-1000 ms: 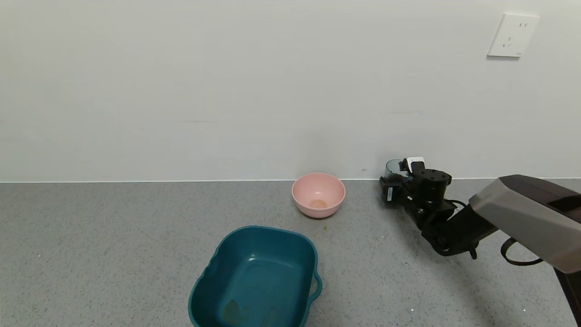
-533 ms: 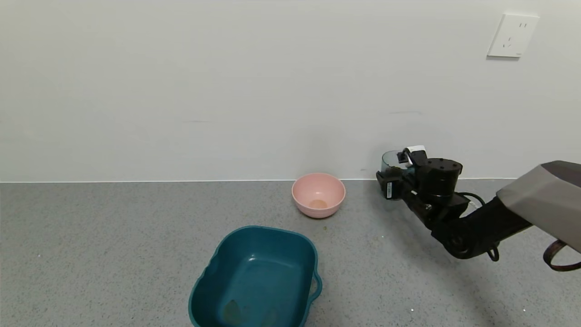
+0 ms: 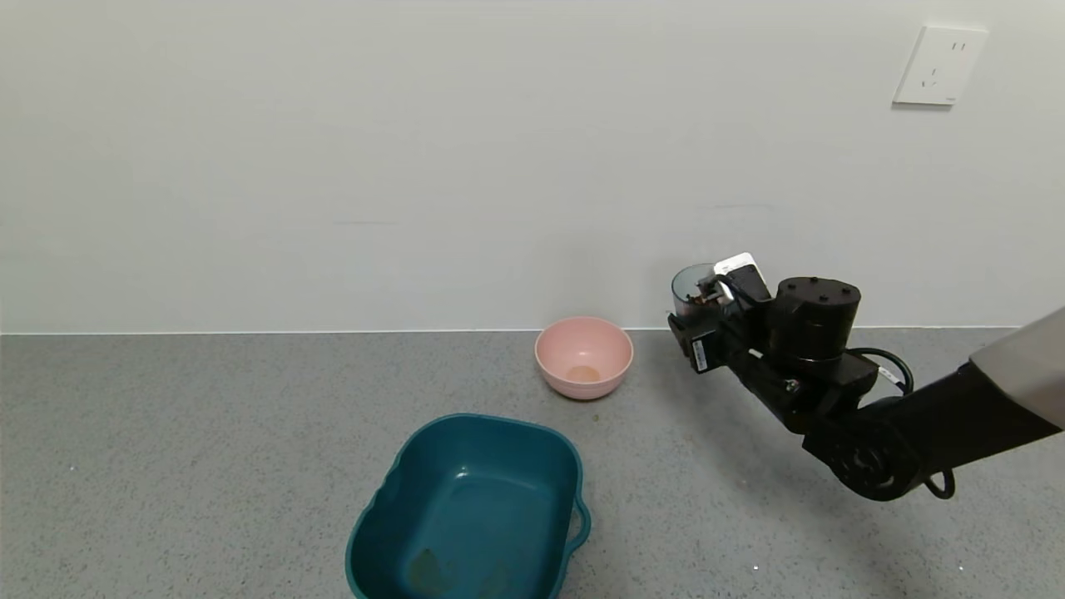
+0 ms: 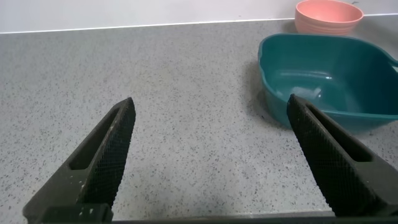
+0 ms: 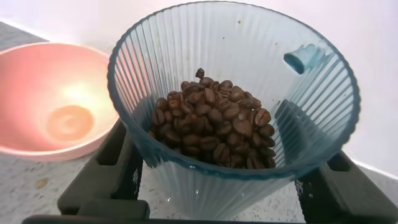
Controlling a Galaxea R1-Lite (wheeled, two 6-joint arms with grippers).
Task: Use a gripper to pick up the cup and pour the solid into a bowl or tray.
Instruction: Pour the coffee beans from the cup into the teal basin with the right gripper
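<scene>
My right gripper point(image 3: 707, 320) is shut on the ribbed blue-green cup point(image 3: 689, 289) and holds it above the counter, to the right of the pink bowl. In the right wrist view the cup point(image 5: 249, 56) sits between my fingers point(image 5: 106, 168) and holds a heap of dark brown beans point(image 5: 217, 127). The dark teal tub point(image 3: 466, 507) stands at the front centre of the counter, left of and nearer than the cup; it also shows in the left wrist view point(image 4: 323, 74). My left gripper point(image 4: 208, 115) is open and empty over bare counter, left of the tub.
A small pink bowl point(image 3: 583, 356) stands by the wall, just left of the held cup, and shows in both wrist views point(image 5: 50, 99) point(image 4: 328, 14). The grey speckled counter point(image 3: 166, 433) meets a white wall. A socket point(image 3: 940, 65) is on the wall at upper right.
My right gripper has lifted the cup off the counter and carried it up and a little left, toward the pink bowl. The tub and pink bowl have not moved.
</scene>
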